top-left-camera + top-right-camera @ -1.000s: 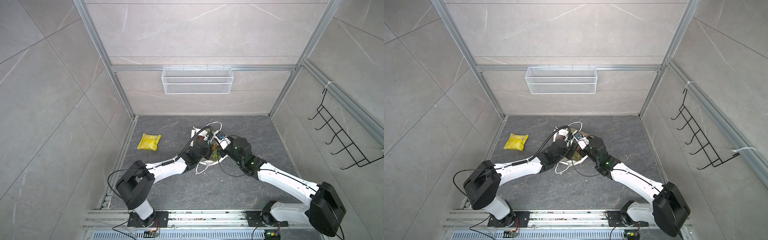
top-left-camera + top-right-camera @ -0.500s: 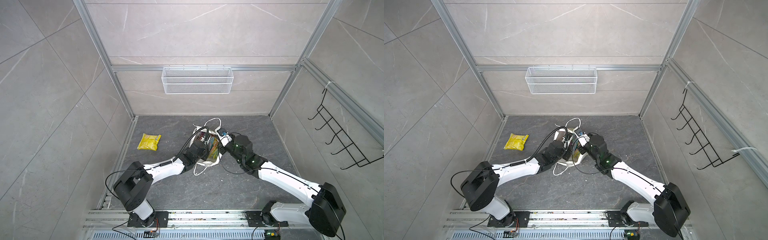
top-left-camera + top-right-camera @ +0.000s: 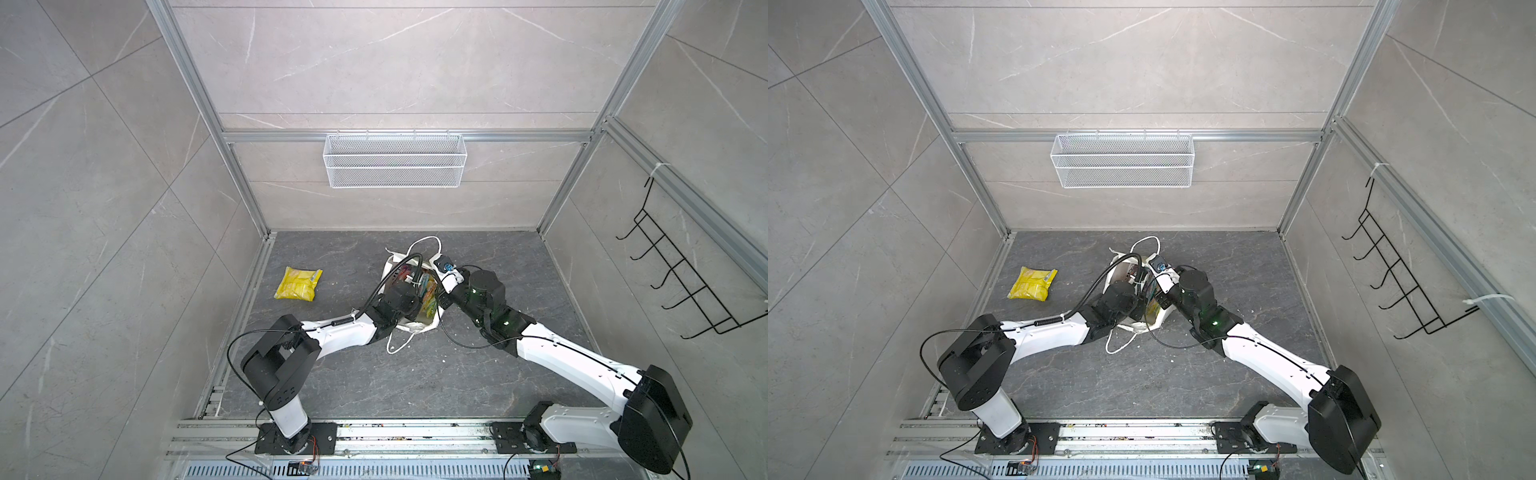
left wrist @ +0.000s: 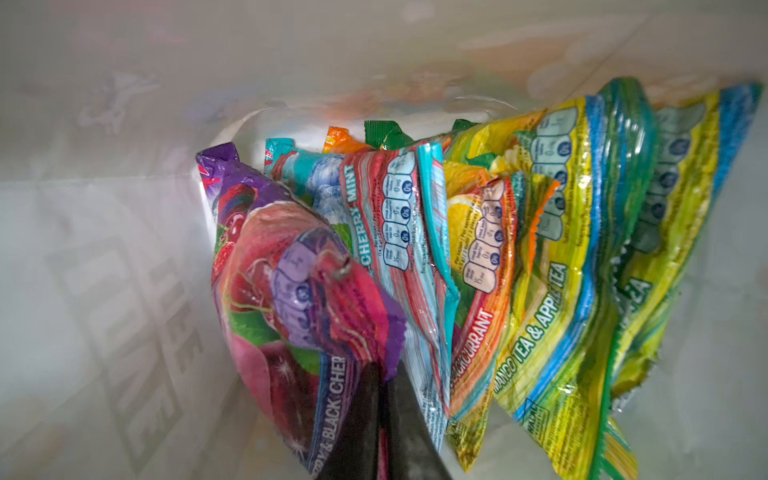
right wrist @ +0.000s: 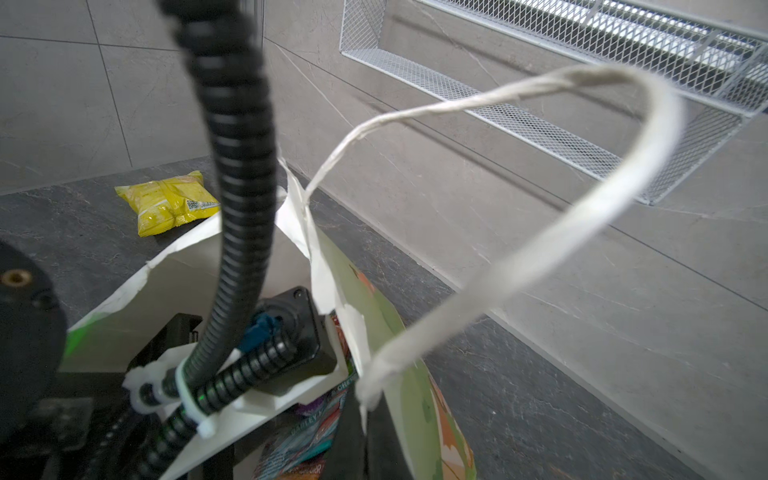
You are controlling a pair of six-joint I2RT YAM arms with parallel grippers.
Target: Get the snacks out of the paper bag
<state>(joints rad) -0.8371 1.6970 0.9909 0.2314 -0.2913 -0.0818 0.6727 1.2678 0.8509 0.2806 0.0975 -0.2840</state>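
The paper bag [image 5: 187,266] is matt white paper with a ragged torn rim; its handle [image 5: 582,220] is rough twisted cord. Inside the bag the snacks [image 4: 519,270], a purple packet [image 4: 291,291] among them, are glossy crinkled plastic film. Beside the bag a shiny yellow packet [image 3: 298,284] lies on a matt dark stone-look floor [image 3: 415,382].

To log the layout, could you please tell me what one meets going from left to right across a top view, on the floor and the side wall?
yellow packet → paper bag → black hook rack
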